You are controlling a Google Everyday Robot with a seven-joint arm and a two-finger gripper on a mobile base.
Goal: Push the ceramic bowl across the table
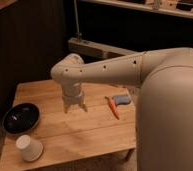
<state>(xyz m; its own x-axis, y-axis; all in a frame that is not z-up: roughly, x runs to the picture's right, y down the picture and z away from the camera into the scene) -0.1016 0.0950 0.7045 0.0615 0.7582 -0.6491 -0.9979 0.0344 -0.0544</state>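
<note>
The ceramic bowl [21, 117], shallow, round and glossy black, sits at the left edge of the table [90, 136], a low table with a light wooden plank top. My gripper [74, 108] points down over the middle of the table, to the right of the bowl and well apart from it. It is open, its two short fingers spread with nothing between them. The pale arm reaches in from the right, and its large shoulder fills the right side of the view.
A small white paper cup [29, 148] rests near the front left corner, just below the bowl. An orange carrot-shaped thing [113, 107] and a grey-blue object [122, 99] lie right of the gripper. Dark walls and a shelf stand behind.
</note>
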